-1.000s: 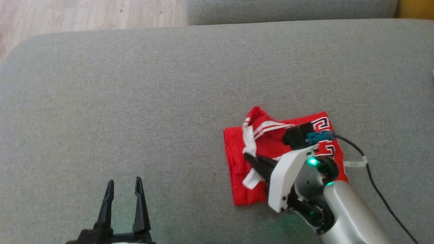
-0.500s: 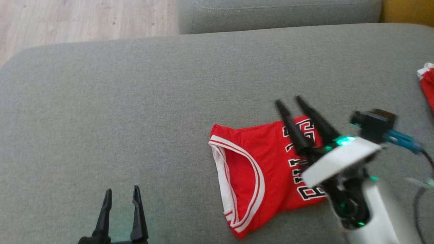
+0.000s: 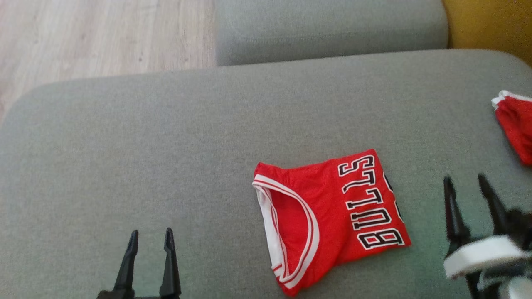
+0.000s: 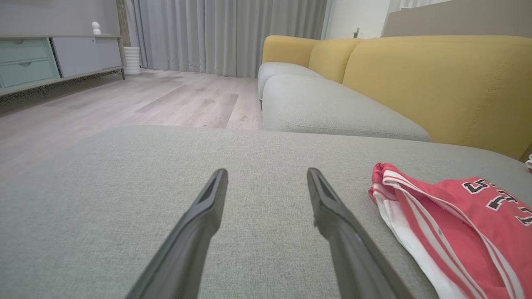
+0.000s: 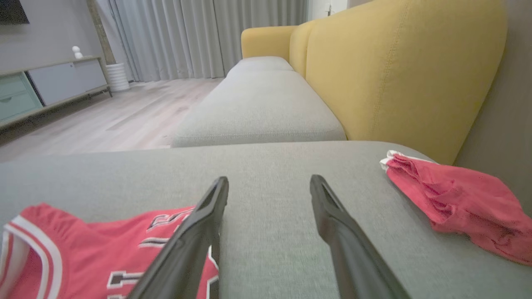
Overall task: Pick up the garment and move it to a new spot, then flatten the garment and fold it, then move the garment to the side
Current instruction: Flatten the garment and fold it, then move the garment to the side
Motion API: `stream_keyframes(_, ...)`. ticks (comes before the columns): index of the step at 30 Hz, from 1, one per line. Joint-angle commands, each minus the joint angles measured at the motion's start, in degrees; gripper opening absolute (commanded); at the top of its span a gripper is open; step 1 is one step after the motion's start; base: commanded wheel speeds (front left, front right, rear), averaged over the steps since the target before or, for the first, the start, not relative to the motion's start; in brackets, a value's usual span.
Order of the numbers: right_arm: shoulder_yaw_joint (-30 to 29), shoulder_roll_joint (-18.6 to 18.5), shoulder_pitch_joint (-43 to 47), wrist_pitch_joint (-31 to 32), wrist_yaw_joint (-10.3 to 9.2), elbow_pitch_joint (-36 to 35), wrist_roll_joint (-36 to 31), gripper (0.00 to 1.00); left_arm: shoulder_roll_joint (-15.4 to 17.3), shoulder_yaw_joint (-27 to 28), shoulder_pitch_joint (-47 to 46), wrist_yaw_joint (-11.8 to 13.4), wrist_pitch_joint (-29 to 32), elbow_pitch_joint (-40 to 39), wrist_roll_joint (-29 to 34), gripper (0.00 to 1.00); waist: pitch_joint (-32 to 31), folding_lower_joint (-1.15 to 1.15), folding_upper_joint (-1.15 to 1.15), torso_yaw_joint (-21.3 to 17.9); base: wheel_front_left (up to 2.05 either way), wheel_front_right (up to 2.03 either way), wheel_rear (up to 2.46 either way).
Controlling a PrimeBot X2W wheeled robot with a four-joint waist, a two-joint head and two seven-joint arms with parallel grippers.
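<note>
- The jersey lies folded into a compact rectangle on the grey sofa, lettering up, trimmed opening toward the left.
- Judging by that, folding looks done; moving it aside is left, which calls for pinching all layers at one edge so the fold holds.
- Right end effector sits just right of it, apart, fingers spread, empty.
- Left end effector is well apart, spread, empty.
</note>
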Motion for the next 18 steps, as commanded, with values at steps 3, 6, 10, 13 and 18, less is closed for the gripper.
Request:
stream_keyframes(3,2.10,-0.20,0.39,-5.77,-0.04,3.20,-2.89,1.00,-0.32,3.32,-1.16,-0.65,-0.55,-0.82,1.34,1.00,-1.73,0.00,0.00,0.35,0.00,0.00,0.00)
stream_keyframes(6,2.98,0.29,0.46,-9.36,-0.04,7.38,-4.39,1.00,-0.32,4.53,-1.46,-1.89,-0.55,0.61,2.09,1.00,-2.37,0.00,0.00,0.72,0.00,0.00,0.00)
stream_keyframes(10,3.17,1.05,0.39,-11.25,-0.04,11.17,-5.09,1.00,-0.32,5.31,-1.73,-2.96,-0.55,2.96,2.64,1.00,-2.98,0.00,0.00,1.34,0.00,0.00,0.00)
stream_keyframes(13,4.46,1.10,0.33,-11.57,-0.04,13.11,-5.54,1.00,-0.32,5.73,-1.66,-2.79,-0.55,4.15,2.66,1.00,-3.20,0.00,0.00,1.48,0.00,0.00,0.00)
stream_keyframes(18,5.17,0.85,-0.34,-11.65,-0.04,13.73,-5.22,1.00,-0.32,5.91,-1.26,-2.51,-0.55,4.46,2.13,1.00,-3.16,0.00,0.00,1.65,0.00,0.00,0.00)
